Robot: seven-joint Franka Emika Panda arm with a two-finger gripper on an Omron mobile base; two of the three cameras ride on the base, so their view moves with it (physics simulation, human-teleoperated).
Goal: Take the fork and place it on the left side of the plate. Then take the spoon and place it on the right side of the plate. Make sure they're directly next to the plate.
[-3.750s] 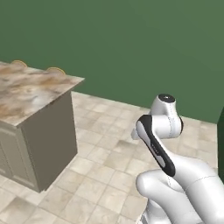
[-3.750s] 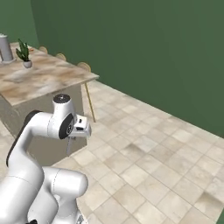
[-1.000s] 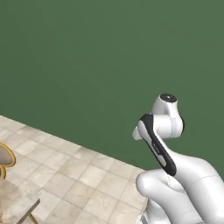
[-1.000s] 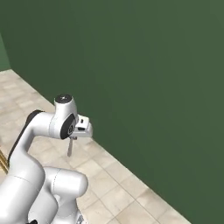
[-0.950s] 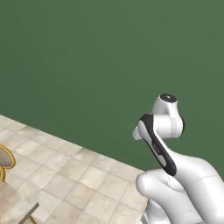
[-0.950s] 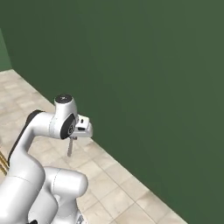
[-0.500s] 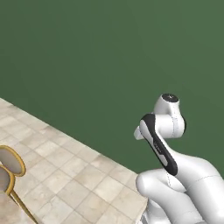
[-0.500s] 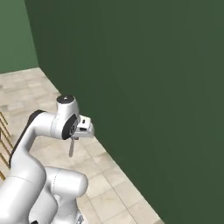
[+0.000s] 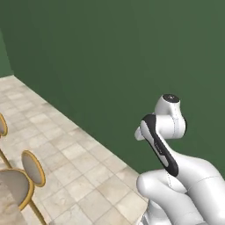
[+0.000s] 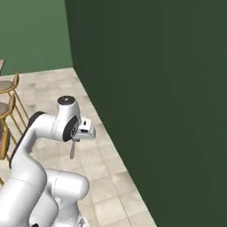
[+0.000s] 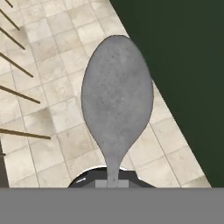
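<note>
The spoon [image 11: 117, 100] is grey and metallic, and its oval bowl looms large in the hand view, with tiled floor behind it. In the right base view the spoon [image 10: 72, 150] hangs straight down from my gripper [image 10: 75, 139], which is shut on its handle. The hand is tucked in close to the arm, high above the floor. The fork and the plate are out of view.
A dark green wall [image 10: 155, 88] stands close on the right and ahead [image 9: 110, 61]. Round stools with gold legs [image 9: 30, 171] stand at the lower left, and more stools [image 10: 8, 95] at the left edge. Beige floor tiles [image 9: 74, 162] run between them.
The whole picture has shifted, so the base has turned: the green wall is closer and stools have come into view. The arm keeps its pose with the spoon held.
</note>
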